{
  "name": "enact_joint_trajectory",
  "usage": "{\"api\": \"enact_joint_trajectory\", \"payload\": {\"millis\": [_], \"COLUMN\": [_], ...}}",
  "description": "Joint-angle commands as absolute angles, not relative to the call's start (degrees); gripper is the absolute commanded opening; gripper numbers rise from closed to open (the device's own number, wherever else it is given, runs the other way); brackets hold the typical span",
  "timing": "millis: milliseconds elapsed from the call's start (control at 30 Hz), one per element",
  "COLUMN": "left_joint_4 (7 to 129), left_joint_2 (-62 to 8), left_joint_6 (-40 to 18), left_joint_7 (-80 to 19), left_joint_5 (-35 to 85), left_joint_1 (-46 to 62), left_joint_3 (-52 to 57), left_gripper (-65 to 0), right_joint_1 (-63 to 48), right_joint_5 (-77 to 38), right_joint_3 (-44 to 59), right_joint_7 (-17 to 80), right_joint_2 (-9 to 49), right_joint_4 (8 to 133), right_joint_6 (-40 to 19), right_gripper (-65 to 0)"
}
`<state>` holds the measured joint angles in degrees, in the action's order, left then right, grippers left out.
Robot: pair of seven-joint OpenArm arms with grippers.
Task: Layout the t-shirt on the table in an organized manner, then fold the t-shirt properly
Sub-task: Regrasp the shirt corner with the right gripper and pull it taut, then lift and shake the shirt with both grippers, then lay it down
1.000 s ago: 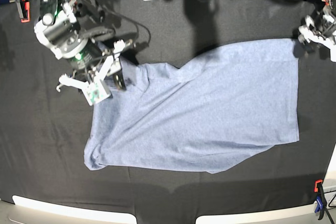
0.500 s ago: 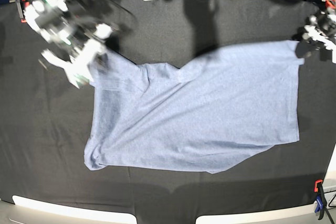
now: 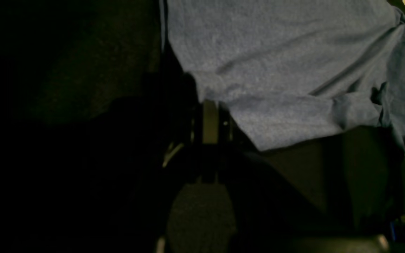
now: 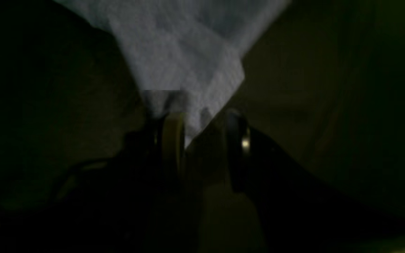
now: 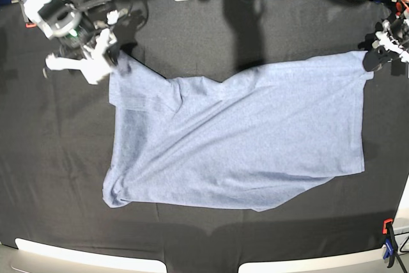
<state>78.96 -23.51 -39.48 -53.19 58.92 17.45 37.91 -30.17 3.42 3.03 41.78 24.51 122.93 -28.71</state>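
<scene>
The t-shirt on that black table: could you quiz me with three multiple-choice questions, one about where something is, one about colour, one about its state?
1. In the base view, where does the right gripper hold the t-shirt?
A. upper-left corner
B. bottom edge
C. middle

2. What colour is the t-shirt?
A. red
B. blue-grey
C. white

3. How does the t-shirt lie on the table?
A. folded into a neat square
B. rolled into a tube
C. spread open, still wrinkled

Answers: 1 A, the cloth peaks into the jaws at that corner. 2 B, heathered blue-grey against black. 3 C, one open layer with creases and a bunched lower-left corner.
</scene>
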Motion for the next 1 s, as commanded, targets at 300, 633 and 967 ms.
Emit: {"api": "enact_joint_trajectory", "payload": {"millis": [300,633,967], "left_joint_4": [79.7,79.7,79.7], "left_joint_2": [-24.6,-24.6,-24.6], "left_joint_6": [-40.0,-40.0,-40.0], "left_joint_7": [-52.3,-52.3,-52.9], "left_joint_5": [60.1,60.1,62.2], "left_joint_1": [17.3,17.3,19.6], "left_joint_3": [38.2,38.2,39.4], "left_gripper": [-65.0,-65.0,-65.0], "right_joint_1": [-24.8,-14.0,-13.9], "right_joint_5": [16.0,18.0,19.6], "right_joint_3": [-10.9,-19.8,-22.0], "right_joint_7": [39.4,38.8,41.9], "right_joint_2": [29.3,29.4,31.9], "right_joint_4": [115.0,104.9,105.2], "right_joint_6": [-22.5,-21.8,-19.1], "right_gripper": [-45.6,-46.0,-65.0]}}
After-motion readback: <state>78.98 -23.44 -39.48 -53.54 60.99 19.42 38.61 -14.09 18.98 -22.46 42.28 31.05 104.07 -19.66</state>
